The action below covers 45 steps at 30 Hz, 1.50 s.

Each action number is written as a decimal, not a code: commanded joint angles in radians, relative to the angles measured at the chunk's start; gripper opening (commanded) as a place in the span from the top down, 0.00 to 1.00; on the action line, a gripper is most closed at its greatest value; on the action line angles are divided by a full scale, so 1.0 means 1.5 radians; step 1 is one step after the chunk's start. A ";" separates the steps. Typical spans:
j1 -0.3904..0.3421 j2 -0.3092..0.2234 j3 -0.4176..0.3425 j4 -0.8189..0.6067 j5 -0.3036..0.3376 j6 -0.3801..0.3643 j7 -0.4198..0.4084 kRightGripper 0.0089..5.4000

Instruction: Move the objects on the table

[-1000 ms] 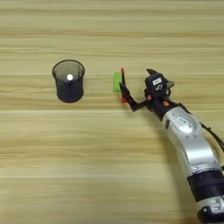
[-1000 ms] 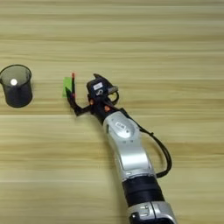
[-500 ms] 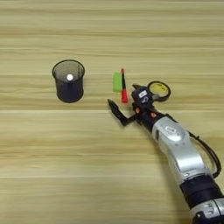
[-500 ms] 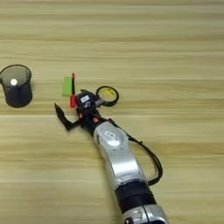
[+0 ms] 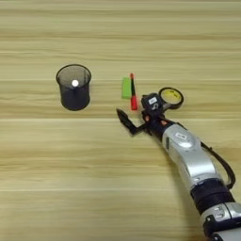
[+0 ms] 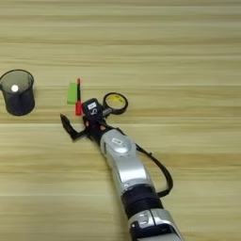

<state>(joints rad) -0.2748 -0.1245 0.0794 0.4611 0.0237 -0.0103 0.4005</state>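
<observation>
Black mesh cup [image 5: 74,87] holds one small white thing; pincer [image 5: 133,116] spread wide, empty.

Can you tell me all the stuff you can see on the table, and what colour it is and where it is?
Black mesh cup: one, black, standing at the left, a small white spot inside.
Bright green rectangular block: one, green, middle of the table.
Slim red-and-black pen: one, lying right beside the block.
Black tape ring with yellow inside: one, right of the pen.
Light-wood table: one, pale wood, under everything.
Right gripper: one, black fingers, just below the pen, holding nothing.
Silver forearm: one, from bottom right.
</observation>
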 commanded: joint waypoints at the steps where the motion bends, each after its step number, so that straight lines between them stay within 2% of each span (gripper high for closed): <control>1: -0.062 0.000 -0.016 -0.005 0.012 -0.008 -0.007 0.00; 14: -0.090 0.000 -0.029 0.061 0.007 0.006 -0.016 0.00; 24: -0.095 0.000 -0.029 0.071 0.003 0.017 -0.019 0.19; 32: -0.094 0.000 -0.029 0.069 0.004 0.019 -0.020 0.38; 45: -0.093 0.001 -0.030 0.065 0.006 0.018 -0.019 0.64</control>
<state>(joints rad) -0.3685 -0.1108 0.0441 0.5894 0.0325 0.0122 0.3843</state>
